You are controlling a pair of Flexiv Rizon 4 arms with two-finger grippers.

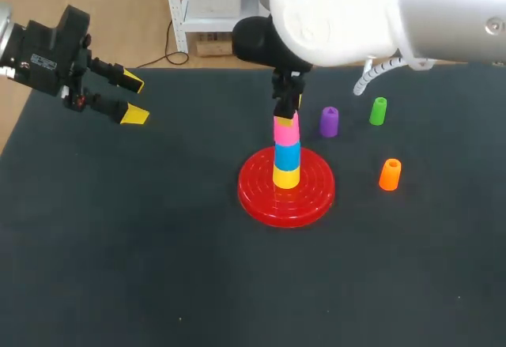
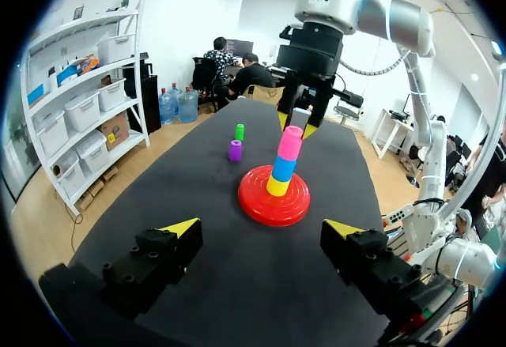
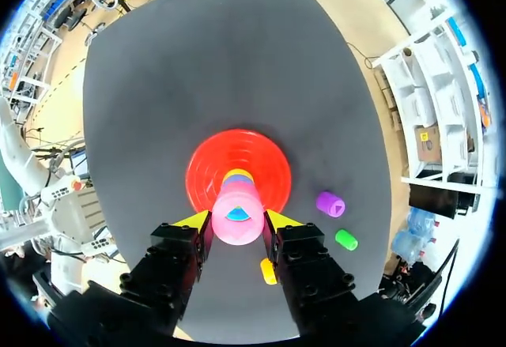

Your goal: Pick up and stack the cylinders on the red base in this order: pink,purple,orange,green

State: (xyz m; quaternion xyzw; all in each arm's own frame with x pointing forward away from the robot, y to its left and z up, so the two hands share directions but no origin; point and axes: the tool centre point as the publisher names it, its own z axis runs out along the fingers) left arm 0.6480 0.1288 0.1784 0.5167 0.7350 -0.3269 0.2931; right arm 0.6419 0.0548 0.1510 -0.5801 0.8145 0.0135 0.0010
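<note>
The red base (image 1: 253, 197) sits mid-table with a yellow cylinder (image 1: 286, 178), a blue cylinder (image 1: 287, 156) and the pink cylinder (image 1: 286, 130) stacked on it. My right gripper (image 1: 287, 108) comes down from above and is shut on the pink cylinder (image 3: 237, 216), one finger at each side, seen also in the left wrist view (image 2: 290, 142). The purple cylinder (image 1: 329, 122), green cylinder (image 1: 379, 111) and orange cylinder (image 1: 390, 175) stand upright on the mat to the right of the base. My left gripper (image 1: 134, 99) hangs open and empty at the far left.
The dark mat (image 1: 142, 252) covers the whole table. The right arm's large white body (image 1: 348, 7) blocks the far middle in the head view. The purple cylinder (image 3: 330, 203) and green cylinder (image 3: 345, 240) stand close together beside the right gripper.
</note>
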